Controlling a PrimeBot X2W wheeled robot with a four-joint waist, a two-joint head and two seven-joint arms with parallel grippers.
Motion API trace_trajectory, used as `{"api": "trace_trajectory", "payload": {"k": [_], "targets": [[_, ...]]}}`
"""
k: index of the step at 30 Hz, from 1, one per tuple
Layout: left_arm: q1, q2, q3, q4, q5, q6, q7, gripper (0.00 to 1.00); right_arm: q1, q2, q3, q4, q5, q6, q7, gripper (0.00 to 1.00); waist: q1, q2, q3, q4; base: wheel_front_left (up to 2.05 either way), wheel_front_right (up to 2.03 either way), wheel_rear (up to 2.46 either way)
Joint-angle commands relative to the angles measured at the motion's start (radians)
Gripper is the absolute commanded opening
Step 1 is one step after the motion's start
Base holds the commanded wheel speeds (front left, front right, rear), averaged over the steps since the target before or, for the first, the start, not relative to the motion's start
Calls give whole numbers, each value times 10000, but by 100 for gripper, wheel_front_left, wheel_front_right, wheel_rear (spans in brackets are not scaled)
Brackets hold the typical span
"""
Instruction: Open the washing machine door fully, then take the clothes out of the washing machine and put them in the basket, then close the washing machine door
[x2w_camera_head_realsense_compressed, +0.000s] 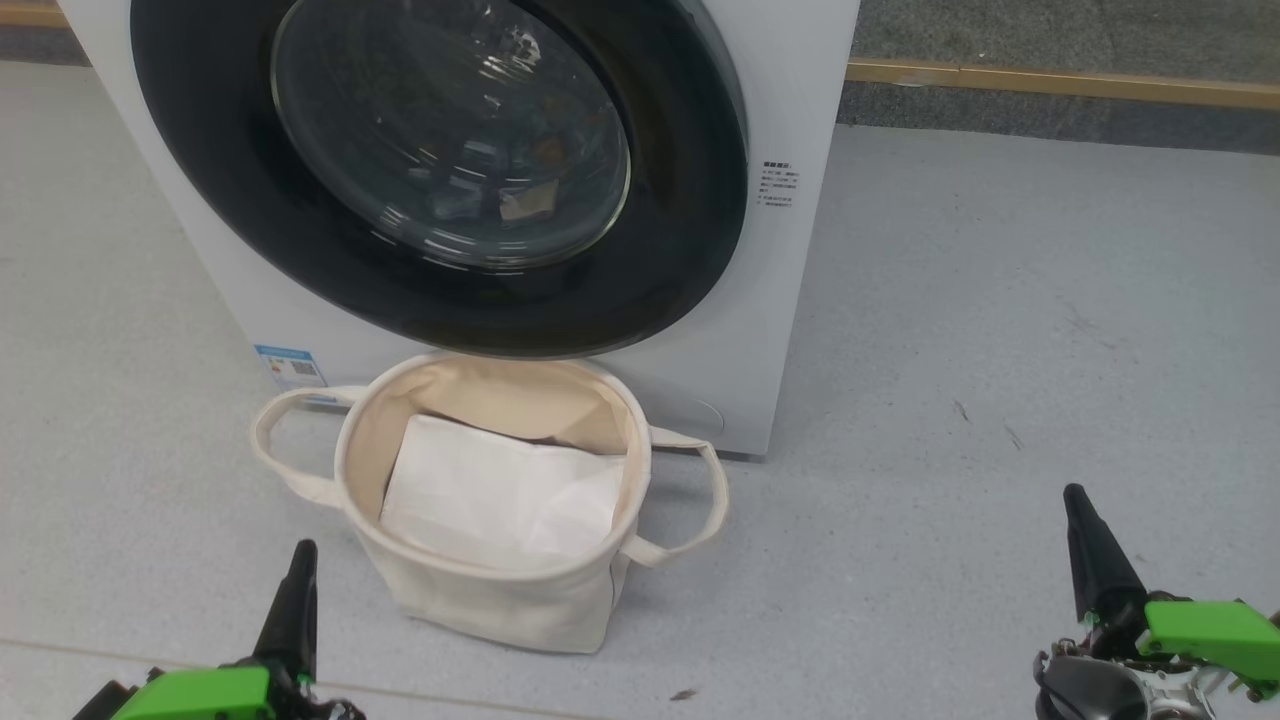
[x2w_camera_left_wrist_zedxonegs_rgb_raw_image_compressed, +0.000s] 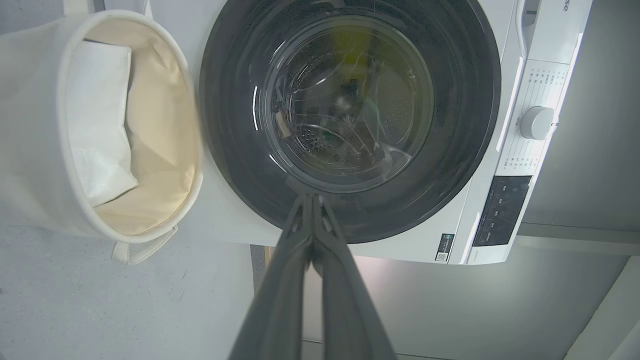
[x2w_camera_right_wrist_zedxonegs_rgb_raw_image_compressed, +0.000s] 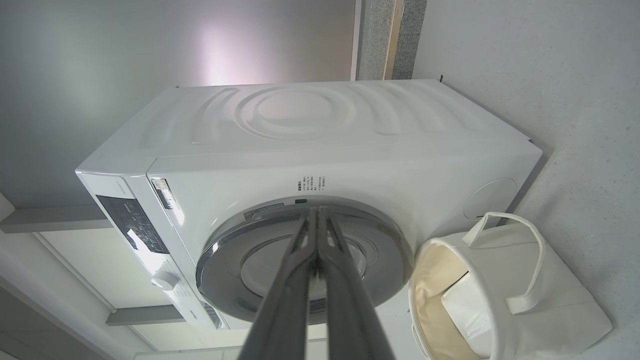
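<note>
1. The left end effector (x2w_camera_head_realsense_compressed: 300, 565) and right end effector (x2w_camera_head_realsense_compressed: 1080, 505) sit low in the foreground, one on each side of the basket. Each has its fingers pressed together to a narrow point and holds nothing. I judge this a ready stance, with neither arm committed to the door.
2. The basket (x2w_camera_head_realsense_compressed: 500, 600) stands upright on the floor (x2w_camera_head_realsense_compressed: 1000, 350), mouth up, directly below the door's lower rim. A plain white sheet (x2w_camera_head_realsense_compressed: 490, 490) lines it, and no garment is inside. The placement looks deliberate, giving a short carry from drum to basket.
3. The washing machine door (x2w_camera_head_realsense_compressed: 690, 250) is shut flush against the washing machine (x2w_camera_head_realsense_compressed: 800, 300). The opening step is not yet done.
4. The clothes (x2w_camera_head_realsense_compressed: 520, 203) lie inside the drum, low behind the glass. A beige patch and some bluish fabric can be made out, but reflections hide the rest.
5. Risk noted: the basket crowds the front panel. I cannot tell whether the swinging door would clear its rim.
</note>
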Motion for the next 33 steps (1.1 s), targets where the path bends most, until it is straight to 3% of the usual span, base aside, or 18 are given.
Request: {"api": "trace_trajectory", "payload": {"k": [1,33], "targets": [[-242,154,331,-368,-32,-69,79,0,-147,-62,206,-315,-32,2,73,0,0,0,0,0,0,0,0],[-242,154,331,-368,-32,-69,79,0,-147,-62,206,-315,-32,2,73,0,0,0,0,0,0,0,0]]}}
